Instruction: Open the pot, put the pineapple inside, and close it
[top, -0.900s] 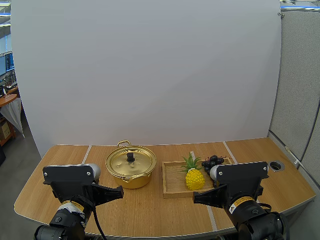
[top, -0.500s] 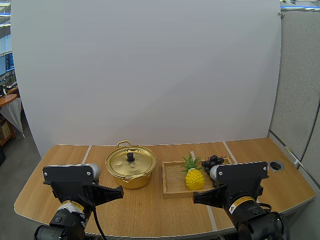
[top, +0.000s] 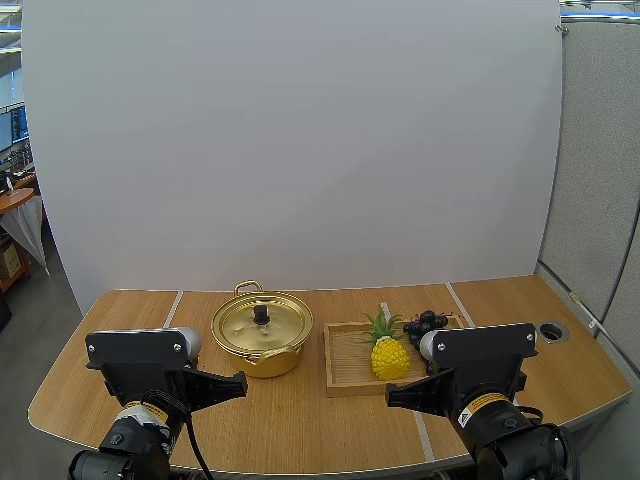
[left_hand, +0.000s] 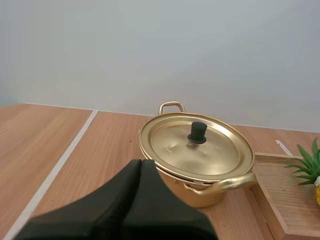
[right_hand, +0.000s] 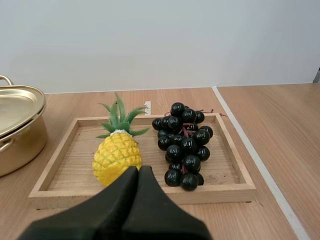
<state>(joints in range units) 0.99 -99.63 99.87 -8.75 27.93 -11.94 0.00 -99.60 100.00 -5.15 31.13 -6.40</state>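
- The bench (top: 300, 420) carries the whole job, with both arms parked at its near edge. One bench.
- The wooden tray (right_hand: 55, 165) lies between the pot and the bench's right edge, just beside the pot. It is best left undisturbed while the pot is opened. One tray.
- The gold pot (top: 262, 335) stands mid-bench toward the far edge, closed, with two loop handles showing. Opening it looks to be the step in hand. One pot.
- Its lid (left_hand: 175, 150) sits flat on the rim. A straight upward lift, then a set-down on bare wood toward the left edge, would likely keep the pot from shifting. One lid.
- The pineapple (right_hand: 116, 156) rests in the tray on the pot's side, just beside the grapes. One pineapple.
- The grapes (right_hand: 184, 145) fill the tray's half nearer the right edge. One bunch.
- The left end effector (left_hand: 141, 162) points at the pot, fingers pressed together and holding nothing; they must part before descending. The right end effector (right_hand: 138, 170), likewise together and empty, faces the tray's near rim. Two end effectors.
- The black knob (left_hand: 197, 132) at the lid's centre is a small target, so the fingers should straddle it squarely. One knob.
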